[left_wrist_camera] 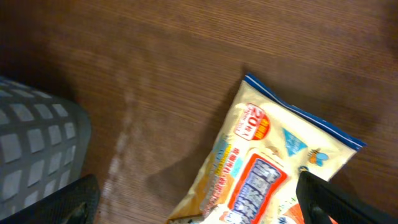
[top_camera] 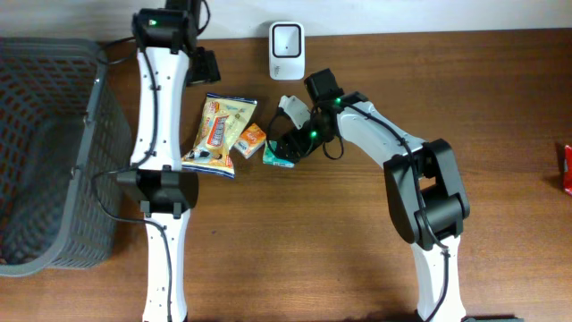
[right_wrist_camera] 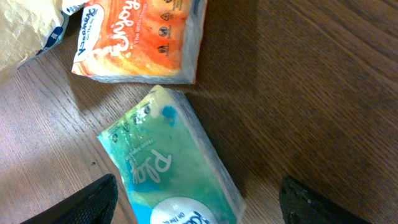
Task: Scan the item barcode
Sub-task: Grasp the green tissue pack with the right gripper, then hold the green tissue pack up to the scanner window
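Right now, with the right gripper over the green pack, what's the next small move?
Probably ease down and close on the green pack: the right gripper is open, its fingers stand on either side of the pack, and they are not yet touching it.

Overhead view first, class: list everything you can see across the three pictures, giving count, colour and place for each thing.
table: one, brown wood, under everything
basket: one, grey mesh, left end of the table
scanner: one, white, far edge, centre
snack bag: one, yellow with a blue edge, beside the left arm
orange packet: one, orange, just right of the snack bag
teal packet: one, green-blue, right of the orange packet
red item: one, red, cut off at the right edge
arms: two, white with black joints, either side of the packets
left tool: one, black, open, above the snack bag's top end
right tool: one, black, open, straddling the teal packet
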Tool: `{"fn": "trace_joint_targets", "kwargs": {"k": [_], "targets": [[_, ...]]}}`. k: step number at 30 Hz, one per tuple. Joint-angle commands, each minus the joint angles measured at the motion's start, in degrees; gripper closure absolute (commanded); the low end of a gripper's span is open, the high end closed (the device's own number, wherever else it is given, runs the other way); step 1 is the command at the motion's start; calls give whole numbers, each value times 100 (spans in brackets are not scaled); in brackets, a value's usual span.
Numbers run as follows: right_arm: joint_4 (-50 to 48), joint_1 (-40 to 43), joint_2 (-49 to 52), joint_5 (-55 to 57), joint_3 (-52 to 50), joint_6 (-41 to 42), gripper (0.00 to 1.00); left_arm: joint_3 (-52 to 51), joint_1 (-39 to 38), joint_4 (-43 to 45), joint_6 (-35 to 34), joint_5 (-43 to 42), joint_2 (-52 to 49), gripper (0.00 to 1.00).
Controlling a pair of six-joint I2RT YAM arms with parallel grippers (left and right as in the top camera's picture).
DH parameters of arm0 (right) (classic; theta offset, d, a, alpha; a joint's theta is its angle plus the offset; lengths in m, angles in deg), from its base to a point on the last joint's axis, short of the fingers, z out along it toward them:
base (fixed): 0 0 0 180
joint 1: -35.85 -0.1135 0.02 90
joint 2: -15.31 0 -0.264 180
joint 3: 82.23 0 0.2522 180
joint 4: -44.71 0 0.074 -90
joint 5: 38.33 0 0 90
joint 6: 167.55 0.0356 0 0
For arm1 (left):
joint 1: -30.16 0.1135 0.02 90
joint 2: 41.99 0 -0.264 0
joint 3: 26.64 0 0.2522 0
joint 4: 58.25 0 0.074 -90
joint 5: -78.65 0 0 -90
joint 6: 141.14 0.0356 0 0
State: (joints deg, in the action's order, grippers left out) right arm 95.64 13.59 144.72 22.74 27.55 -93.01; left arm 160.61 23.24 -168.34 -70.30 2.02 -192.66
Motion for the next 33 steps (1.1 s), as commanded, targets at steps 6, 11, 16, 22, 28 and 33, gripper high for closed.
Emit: {"fn": "trace_joint_targets", "kwargs": {"k": [6,11,16,22,28,33], "targets": [[-435,-61,63,59,-24,-83,19,-11,107,-39,-74,-326,-68,1],[-131,-66,186,-225,-24,-37,62,-11,107,-39,-74,-326,-68,1],[1180,-59,76,560,203,629,73,-11,107,-39,-74,-326,-68,1],[1484,-61,-138,994,146,820,60,-11,107,-39,-74,-326,-68,1],[890,-59,-109,501,-608,702,96,-11,107,-39,-76,-326,-68,1],[1786,365,-144,-1438,879,1534,96,-11,107,-39,-74,-326,-68,1]]}}
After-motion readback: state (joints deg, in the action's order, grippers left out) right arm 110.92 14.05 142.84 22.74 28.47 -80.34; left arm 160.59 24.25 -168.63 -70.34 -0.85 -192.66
